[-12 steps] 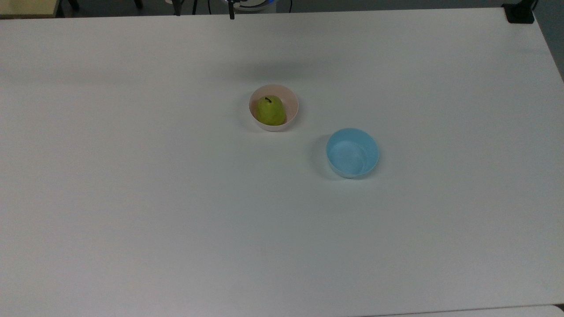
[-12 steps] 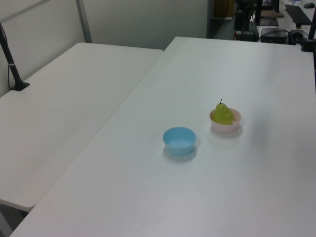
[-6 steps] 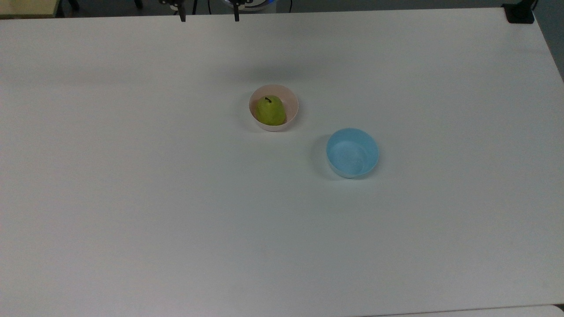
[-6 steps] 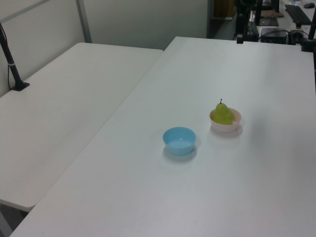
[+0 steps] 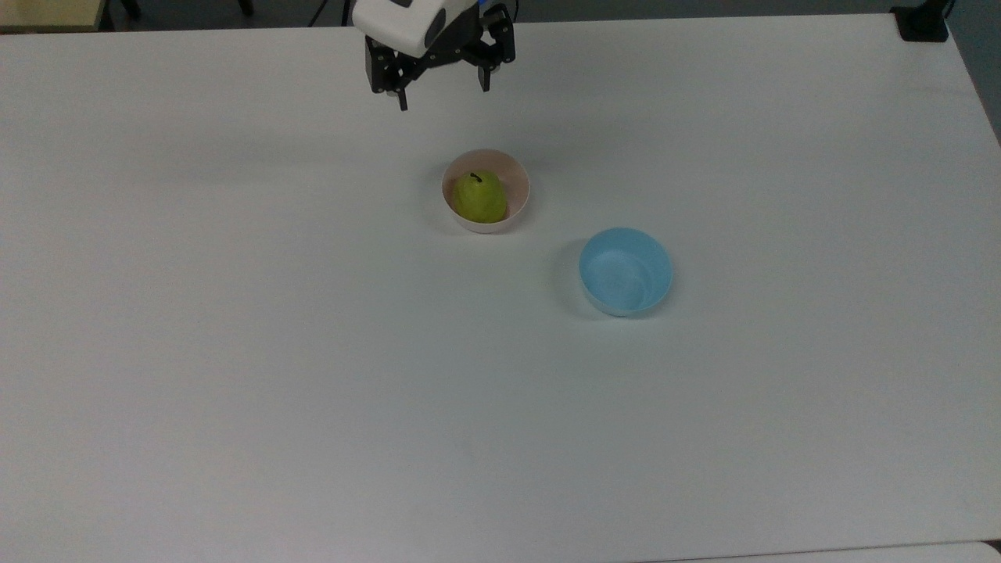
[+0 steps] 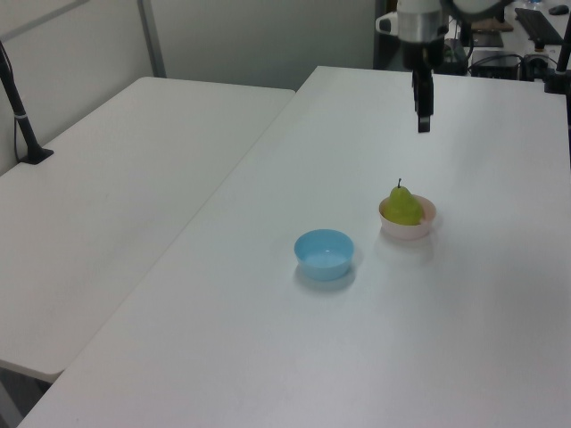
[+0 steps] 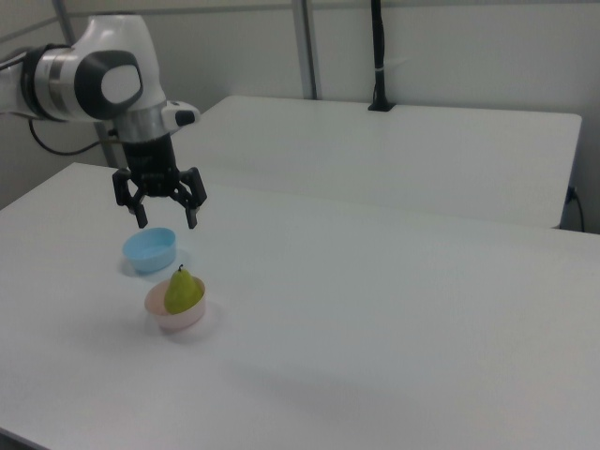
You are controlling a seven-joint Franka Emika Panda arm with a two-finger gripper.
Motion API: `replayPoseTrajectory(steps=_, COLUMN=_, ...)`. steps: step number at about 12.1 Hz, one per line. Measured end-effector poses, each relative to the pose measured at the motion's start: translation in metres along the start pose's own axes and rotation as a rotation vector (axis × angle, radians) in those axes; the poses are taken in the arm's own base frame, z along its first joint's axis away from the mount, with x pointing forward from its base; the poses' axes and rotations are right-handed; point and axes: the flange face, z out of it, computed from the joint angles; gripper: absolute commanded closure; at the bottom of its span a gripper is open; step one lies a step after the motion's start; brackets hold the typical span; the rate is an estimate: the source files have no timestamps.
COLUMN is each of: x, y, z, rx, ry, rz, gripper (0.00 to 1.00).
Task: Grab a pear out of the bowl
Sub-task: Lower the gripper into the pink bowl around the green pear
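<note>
The black two-finger gripper [image 7: 167, 223] hangs wide open and empty in the air, while below it the small yellow-green pear [image 7: 184, 291] sits untouched in the small pale pink plastic bowl [image 7: 175, 317], so descent, grasp and lift all remain.
</note>
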Motion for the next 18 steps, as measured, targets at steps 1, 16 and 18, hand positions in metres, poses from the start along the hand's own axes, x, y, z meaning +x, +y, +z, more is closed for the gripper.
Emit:
replayPoseTrajectory(steps=1, x=0.003, y=-0.008, z=0.015, rx=0.0, ry=-0.004, rz=-0.018, gripper=0.0)
replayPoseTrajectory(steps=16, x=0.05, y=-0.053, z=0.167, rx=-0.012, ry=-0.059, rz=-0.096, gripper=0.47)
replayPoseTrajectory(steps=18, x=0.05, y=-0.053, z=0.168, rx=-0.012, ry=-0.06, rz=-0.096, gripper=0.59)
